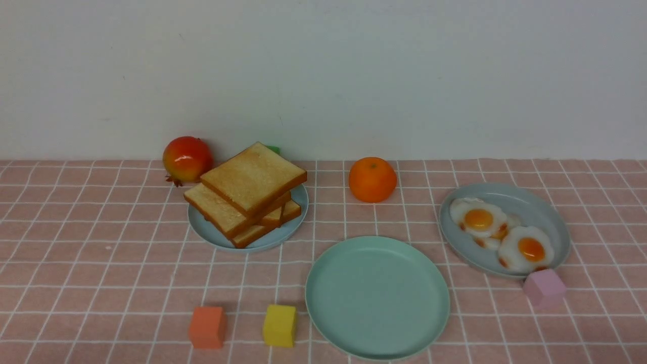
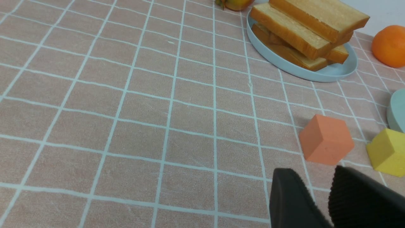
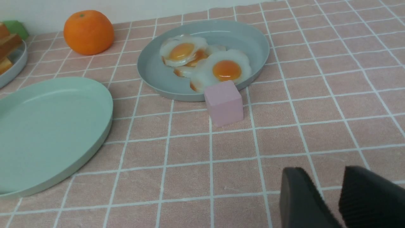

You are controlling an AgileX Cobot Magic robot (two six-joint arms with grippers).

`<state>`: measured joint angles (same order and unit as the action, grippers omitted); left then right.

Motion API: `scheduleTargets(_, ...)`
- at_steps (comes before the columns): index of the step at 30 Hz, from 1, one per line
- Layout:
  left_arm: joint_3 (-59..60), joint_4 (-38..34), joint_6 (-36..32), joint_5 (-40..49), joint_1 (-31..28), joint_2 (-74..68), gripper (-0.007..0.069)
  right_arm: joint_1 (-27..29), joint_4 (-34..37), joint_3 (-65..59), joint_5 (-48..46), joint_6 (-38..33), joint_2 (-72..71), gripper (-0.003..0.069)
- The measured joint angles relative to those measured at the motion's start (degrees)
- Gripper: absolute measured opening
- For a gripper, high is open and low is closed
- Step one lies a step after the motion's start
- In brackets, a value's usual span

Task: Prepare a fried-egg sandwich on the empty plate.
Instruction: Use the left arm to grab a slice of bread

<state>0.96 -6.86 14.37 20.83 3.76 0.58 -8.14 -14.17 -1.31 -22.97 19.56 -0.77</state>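
Several toast slices [image 1: 250, 192] are stacked on a pale blue plate [image 1: 283, 237] at the back left. The empty plate [image 1: 376, 298], mint green, lies at the front centre with nothing on it. Overlapping fried eggs [image 1: 477, 218] rest on a grey-blue plate [image 1: 546, 212] at the right. Neither arm shows in the front view. My left gripper [image 2: 314, 172] is open over bare cloth, close to an orange cube [image 2: 326, 139] and well short of the toast [image 2: 310, 22]. My right gripper [image 3: 323, 172] is open over the cloth, apart from the eggs [image 3: 226, 68].
A pomegranate [image 1: 187, 159] sits behind the toast and an orange [image 1: 372, 179] behind the mint plate. Orange [image 1: 207, 327] and yellow [image 1: 279, 326] cubes stand at the front left. A pink cube [image 1: 544, 288] touches the egg plate's near rim. A wall closes the back.
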Motion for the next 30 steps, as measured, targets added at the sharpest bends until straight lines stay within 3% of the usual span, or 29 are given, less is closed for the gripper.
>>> scheduleTargets(23, 0.00, 0.00, 0.00, -0.10, 0.00, 0.00, 0.0240, 0.00, 0.00, 0.00, 0.00, 0.00, 0.00, 0.0239)
scheduleTargets(26, 0.38, -4.49, 2.05, -2.17, 0.00, 0.00, 0.0240, 0.00, 0.00, 0.00, 0.00, 0.00, 0.00, 0.0239)
scheduleTargets(30, 0.65, -24.96, 9.99, -9.01, 0.00, 0.00, 0.0240, 0.00, 0.00, 0.00, 0.00, 0.00, 0.00, 0.0239)
